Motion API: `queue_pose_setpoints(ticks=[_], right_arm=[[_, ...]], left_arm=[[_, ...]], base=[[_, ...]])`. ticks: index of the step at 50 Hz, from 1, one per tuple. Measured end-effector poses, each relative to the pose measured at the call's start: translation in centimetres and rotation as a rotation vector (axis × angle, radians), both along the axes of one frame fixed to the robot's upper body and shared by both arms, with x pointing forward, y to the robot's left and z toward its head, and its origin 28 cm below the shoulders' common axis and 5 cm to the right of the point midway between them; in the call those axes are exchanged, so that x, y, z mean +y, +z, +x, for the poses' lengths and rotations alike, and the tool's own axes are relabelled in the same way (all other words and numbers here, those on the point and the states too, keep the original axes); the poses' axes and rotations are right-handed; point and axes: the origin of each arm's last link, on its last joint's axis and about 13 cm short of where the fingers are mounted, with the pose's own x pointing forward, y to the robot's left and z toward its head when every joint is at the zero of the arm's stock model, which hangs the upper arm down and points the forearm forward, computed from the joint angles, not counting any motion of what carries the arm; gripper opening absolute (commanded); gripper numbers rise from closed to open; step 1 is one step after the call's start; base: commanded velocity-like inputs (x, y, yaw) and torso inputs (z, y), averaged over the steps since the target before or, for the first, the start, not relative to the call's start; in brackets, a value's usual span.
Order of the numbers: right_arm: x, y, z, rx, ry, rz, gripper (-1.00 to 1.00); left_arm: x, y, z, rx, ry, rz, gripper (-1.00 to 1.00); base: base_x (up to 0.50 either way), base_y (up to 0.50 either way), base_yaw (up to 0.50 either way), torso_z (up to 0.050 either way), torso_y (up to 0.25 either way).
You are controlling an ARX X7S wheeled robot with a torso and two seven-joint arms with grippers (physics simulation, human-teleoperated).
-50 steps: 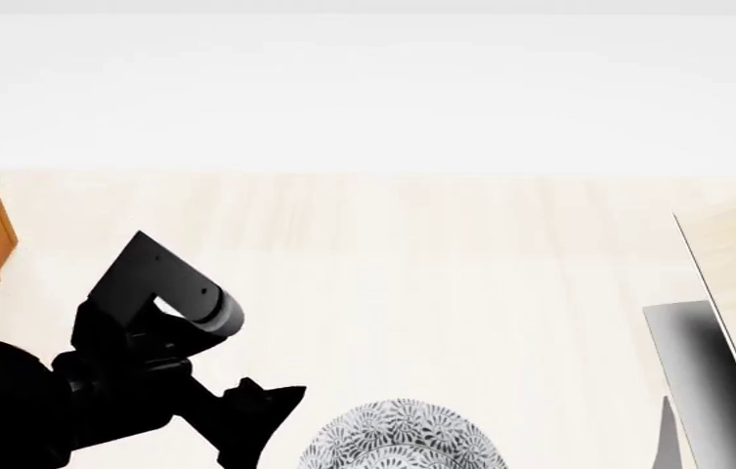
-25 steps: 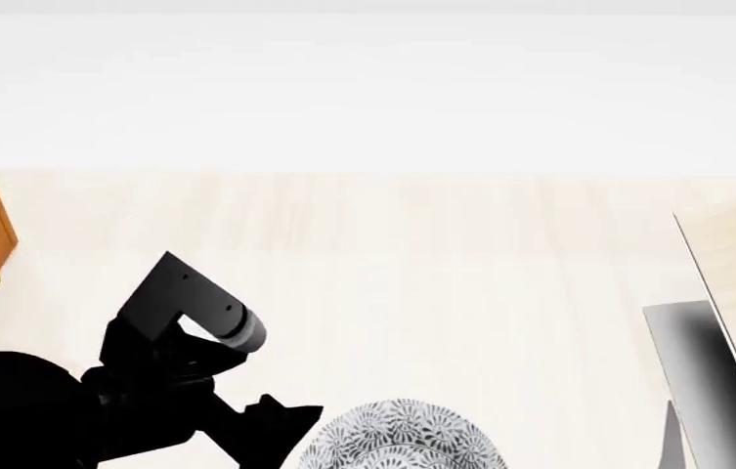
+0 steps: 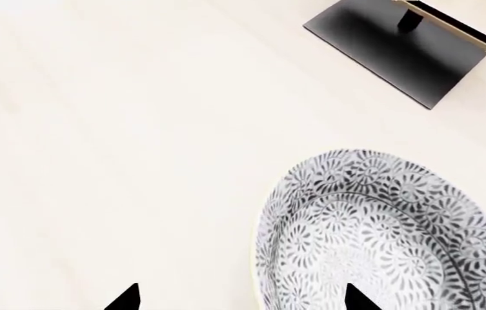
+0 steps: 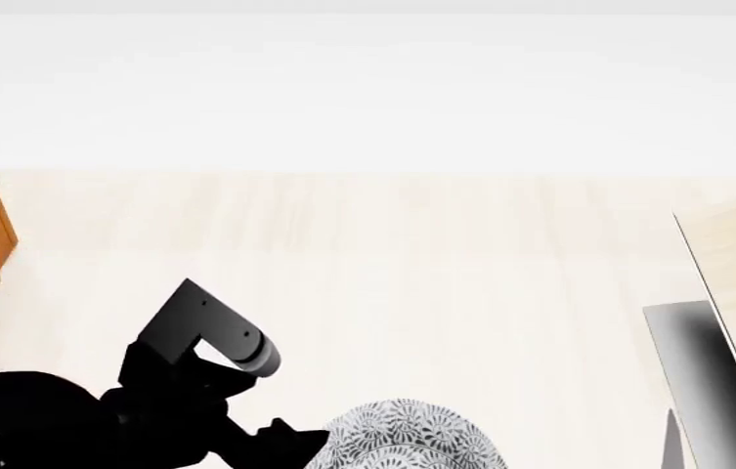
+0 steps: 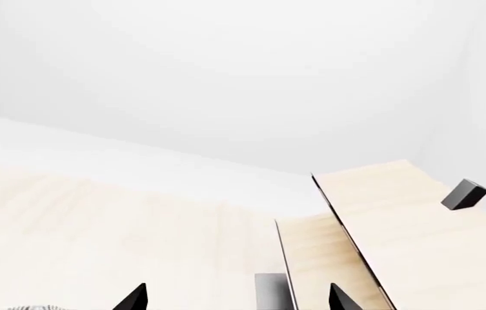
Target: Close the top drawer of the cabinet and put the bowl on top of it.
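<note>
Beside the bowl, bare floor lies open; my left gripper hangs spread wide over its rim.

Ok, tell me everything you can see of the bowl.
The bowl is round and deep, white with a dense grey floral pattern inside and out and a thin cream rim. It sits upright on the pale wood floor, cut off by the frame edge in both views. The left end effector is open, one fingertip over the bowl's inside, one outside; contact cannot be told.
</note>
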Motion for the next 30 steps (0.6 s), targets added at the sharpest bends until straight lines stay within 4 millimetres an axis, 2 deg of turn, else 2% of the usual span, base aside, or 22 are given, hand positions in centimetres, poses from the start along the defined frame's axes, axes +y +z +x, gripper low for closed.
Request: queue_pose_setpoints(ticks=[30], right_arm=[[-0.2, -0.4, 0.1, 0.005, -0.006, 0.001, 1.00]], left_arm=[[-0.8, -2.2, 0.5, 0.045, -0.019, 0.003, 1.00]], base=[[0.00, 0.00, 0.00, 0.000, 0.000]])
